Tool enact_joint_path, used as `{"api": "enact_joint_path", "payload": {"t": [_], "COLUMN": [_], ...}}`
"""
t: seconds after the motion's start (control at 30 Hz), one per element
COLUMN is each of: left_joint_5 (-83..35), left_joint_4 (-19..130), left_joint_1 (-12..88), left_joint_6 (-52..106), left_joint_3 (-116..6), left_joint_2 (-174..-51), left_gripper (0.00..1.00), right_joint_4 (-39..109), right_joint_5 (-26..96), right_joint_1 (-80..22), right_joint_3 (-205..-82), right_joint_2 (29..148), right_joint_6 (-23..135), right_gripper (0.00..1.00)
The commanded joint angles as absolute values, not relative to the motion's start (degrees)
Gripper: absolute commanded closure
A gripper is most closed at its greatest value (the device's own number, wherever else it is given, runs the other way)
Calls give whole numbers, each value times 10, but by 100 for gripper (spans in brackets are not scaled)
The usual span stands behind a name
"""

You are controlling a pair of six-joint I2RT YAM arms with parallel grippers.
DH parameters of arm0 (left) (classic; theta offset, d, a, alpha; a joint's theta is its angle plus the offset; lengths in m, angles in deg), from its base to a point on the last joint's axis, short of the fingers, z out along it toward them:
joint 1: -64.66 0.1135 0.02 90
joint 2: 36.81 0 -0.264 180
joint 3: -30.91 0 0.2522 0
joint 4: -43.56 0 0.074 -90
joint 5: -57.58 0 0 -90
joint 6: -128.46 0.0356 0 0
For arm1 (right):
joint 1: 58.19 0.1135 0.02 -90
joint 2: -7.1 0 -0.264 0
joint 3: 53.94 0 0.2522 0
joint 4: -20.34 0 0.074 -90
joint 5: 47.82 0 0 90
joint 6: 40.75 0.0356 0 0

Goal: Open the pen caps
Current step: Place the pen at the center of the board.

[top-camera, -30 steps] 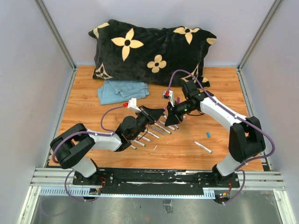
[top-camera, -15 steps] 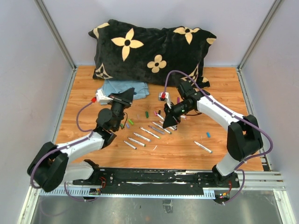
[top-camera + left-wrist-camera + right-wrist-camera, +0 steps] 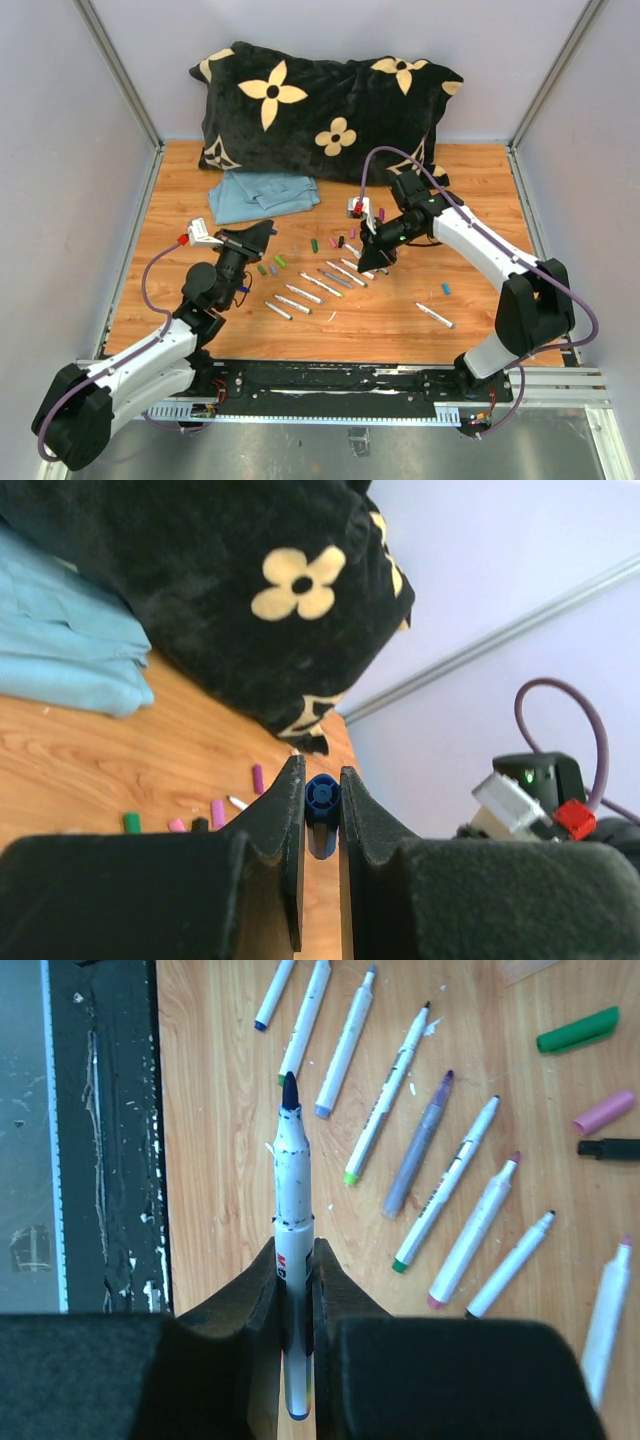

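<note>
Left wrist view has the left claw (image 3: 320, 782) clamped on a blue cap (image 3: 321, 798), held up off the table (image 3: 400, 335) with the pillow (image 3: 200, 590) behind it. The right claw (image 3: 294, 1252) is shut on a pen (image 3: 291, 1175), gripped low on the barrel with its dark tip bare and pointing away from the fingers. So this cap reads as already off, and the job in hand is to put both pieces down.

Other loose caps (image 3: 313, 244), green, pink, purple and black, lie on the far side of the pen row (image 3: 388, 1090). One more sits alone to the right, near a single pen. Whether any pen lying there has a cap on, I cannot tell.

To do it well:
- Lower the blue cap until it is just above the wood before parting the jaws. It is round and will likely roll if dropped.
- Aim it at the cluster of caps, clear of the pens.
- Lay the held pen flat and parallel to the row, in a gap, so it knocks nothing.
- Keep the wet tip off the cloth (image 3: 262, 192) and pillow.
- Part the right jaws only once the barrel rests on the table.
</note>
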State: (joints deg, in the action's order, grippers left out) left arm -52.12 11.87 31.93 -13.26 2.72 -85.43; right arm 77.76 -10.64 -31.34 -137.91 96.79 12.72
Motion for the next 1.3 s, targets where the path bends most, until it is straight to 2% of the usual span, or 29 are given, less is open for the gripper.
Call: {"api": "enact_joint_path", "payload": {"t": [0.0, 0.33, 0.6, 0.9, 1.27], "left_joint_5": [-456, -352, -429, -461, -450], "left_joint_4": [155, 156, 148, 79, 59], "left_joint_1": [323, 316, 198, 105, 52], "left_joint_6": [-152, -187, -160, -163, -175], "left_joint_3": [51, 65, 44, -15, -174], "left_joint_2": [-811, -807, -859, -1024, -1275], "left_gripper": [100, 100, 100, 100, 100], "right_joint_4": [806, 835, 871, 876, 807], "right_joint_5": [-72, -40, 6, 88, 172], "right_joint_1": [-345, -460, -586, -709, -748], "right_joint_3": [-1380, -1350, -1298, -1257, -1195], "right_joint_2": [928, 860, 800, 843, 920], "right_joint_6": [91, 87, 46, -7, -11], "right_gripper": [99, 99, 96, 93, 89]}}
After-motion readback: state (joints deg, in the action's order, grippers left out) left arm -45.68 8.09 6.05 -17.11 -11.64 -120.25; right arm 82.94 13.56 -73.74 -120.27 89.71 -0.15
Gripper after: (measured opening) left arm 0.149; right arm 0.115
